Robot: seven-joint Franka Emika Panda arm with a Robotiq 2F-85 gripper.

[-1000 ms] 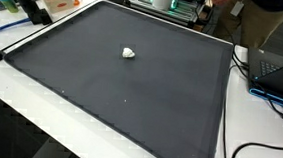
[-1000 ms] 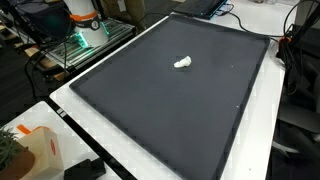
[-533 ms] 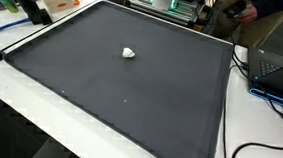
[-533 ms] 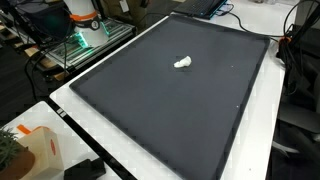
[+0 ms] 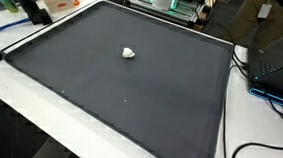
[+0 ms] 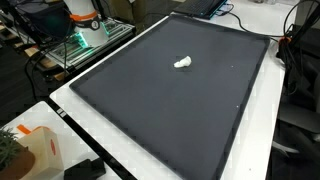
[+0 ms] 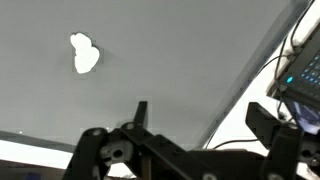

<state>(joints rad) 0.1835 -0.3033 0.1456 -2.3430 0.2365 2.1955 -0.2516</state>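
A small white crumpled lump (image 5: 129, 53) (image 6: 182, 63) lies alone on a large black mat (image 5: 170, 106) (image 6: 160, 120), seen in both exterior views. In the wrist view the white lump (image 7: 84, 55) sits at the upper left on the mat (image 7: 180, 50), well away from my gripper (image 7: 203, 118). The gripper hangs high above the mat's edge, open, with nothing between its dark fingers (image 7: 140, 112). Neither exterior view shows the gripper.
The mat lies on a white table (image 5: 18, 131). A laptop (image 5: 278, 74) (image 7: 306, 78) and black cables (image 5: 245, 148) sit beside the mat. An orange and white container (image 6: 38, 150) stands at a table corner. A person (image 5: 271, 18) stands behind the far edge.
The person behind the table has shifted at the far edge. The white lump has not moved.
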